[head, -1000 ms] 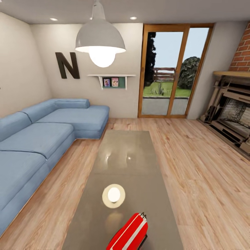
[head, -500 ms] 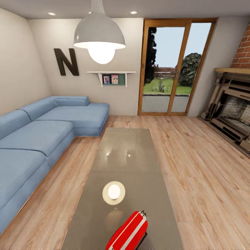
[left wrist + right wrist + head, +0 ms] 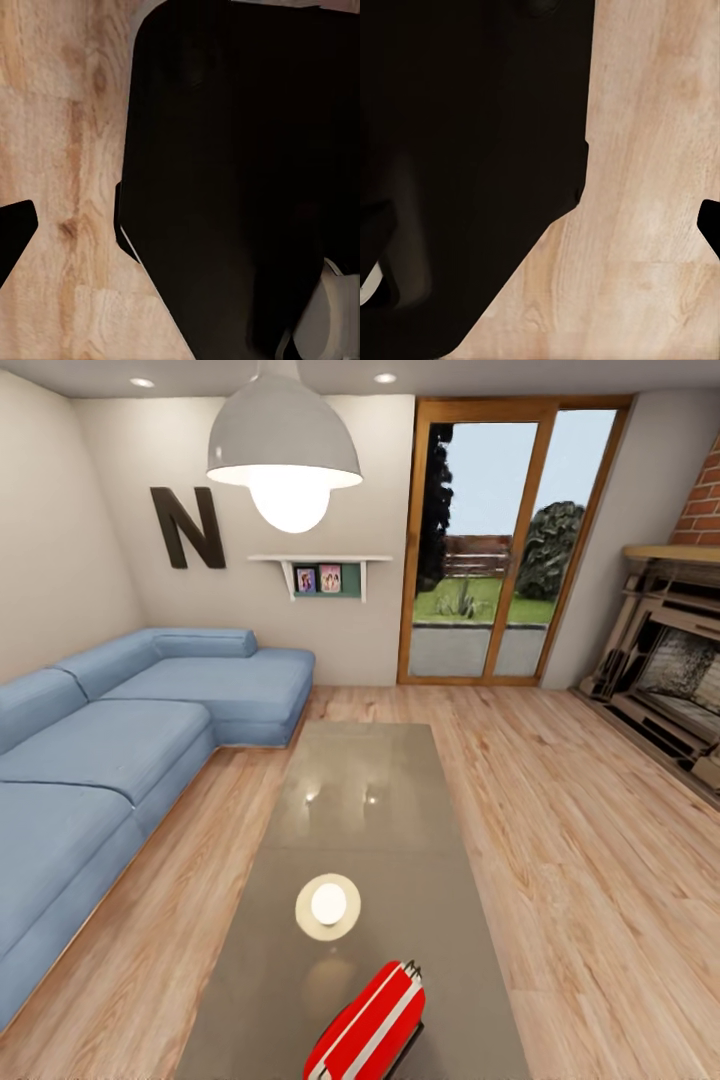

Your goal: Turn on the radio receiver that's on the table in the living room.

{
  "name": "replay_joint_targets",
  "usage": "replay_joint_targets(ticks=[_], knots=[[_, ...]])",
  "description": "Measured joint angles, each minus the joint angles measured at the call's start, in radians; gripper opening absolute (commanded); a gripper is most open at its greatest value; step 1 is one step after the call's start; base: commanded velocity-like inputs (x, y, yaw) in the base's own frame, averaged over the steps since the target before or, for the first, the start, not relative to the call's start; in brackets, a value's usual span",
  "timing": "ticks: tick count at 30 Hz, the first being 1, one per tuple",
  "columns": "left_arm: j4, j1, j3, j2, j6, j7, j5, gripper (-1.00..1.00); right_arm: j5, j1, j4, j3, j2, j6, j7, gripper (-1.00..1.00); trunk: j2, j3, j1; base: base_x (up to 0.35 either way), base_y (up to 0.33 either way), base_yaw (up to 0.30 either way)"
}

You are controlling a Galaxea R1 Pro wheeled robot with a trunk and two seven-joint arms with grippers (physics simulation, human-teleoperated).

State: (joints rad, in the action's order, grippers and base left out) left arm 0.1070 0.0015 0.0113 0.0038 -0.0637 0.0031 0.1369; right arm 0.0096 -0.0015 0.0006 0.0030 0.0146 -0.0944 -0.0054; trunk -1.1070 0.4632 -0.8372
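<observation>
The red radio receiver with its white stripe lies on the near end of the long glossy grey-brown table, cut off by the head view's lower edge. Its thin wire handle points toward the far end; the dial is hidden. In the left wrist view a black fingertip sits at the picture's edge over wood floor, far from the middle. The right wrist view has a matching fingertip at its edge. Both grippers hold nothing and are away from the radio.
A blue sectional sofa runs along the table's left side. The brick fireplace stands at the right, with wide plank floor between. A dome pendant lamp hangs over the table. The robot's dark body looms beside both hands.
The whole head view has shifted a little: the walls, sofa and lamp sit slightly differently as the camera moved. The radio and table keep their places relative to each other.
</observation>
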Motion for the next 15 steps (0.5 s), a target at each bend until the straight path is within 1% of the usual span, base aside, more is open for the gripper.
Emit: replay_joint_targets(ticks=[3,7,13,15], knots=[[0.006,0.0,-0.001,0.002,-0.001,0.0,0.006,1.0,0.001,0.0,-0.003,0.001,0.002,-0.001,0.0,1.0,0.0,0.005,0.0,0.0,0.0,0.0],[0.015,0.0,-0.003,0.004,-0.003,-0.001,0.008,1.0,0.001,0.0,-0.041,0.003,0.003,0.002,0.001,1.0,0.0,0.011,0.0,0.0,0.0,0.0],[0.087,0.0,-0.004,0.008,0.001,-0.001,0.005,1.0,0.001,0.0,-0.111,0.004,0.006,0.042,0.002,1.0,0.0,0.021,0.0,0.0,0.0,0.0],[0.098,0.0,-0.004,0.01,0.002,-0.002,0.005,1.0,0.001,0.0,-0.13,0.003,0.006,0.058,0.002,1.0,0.0,0.024,0.0,0.0,0.0,0.0]])
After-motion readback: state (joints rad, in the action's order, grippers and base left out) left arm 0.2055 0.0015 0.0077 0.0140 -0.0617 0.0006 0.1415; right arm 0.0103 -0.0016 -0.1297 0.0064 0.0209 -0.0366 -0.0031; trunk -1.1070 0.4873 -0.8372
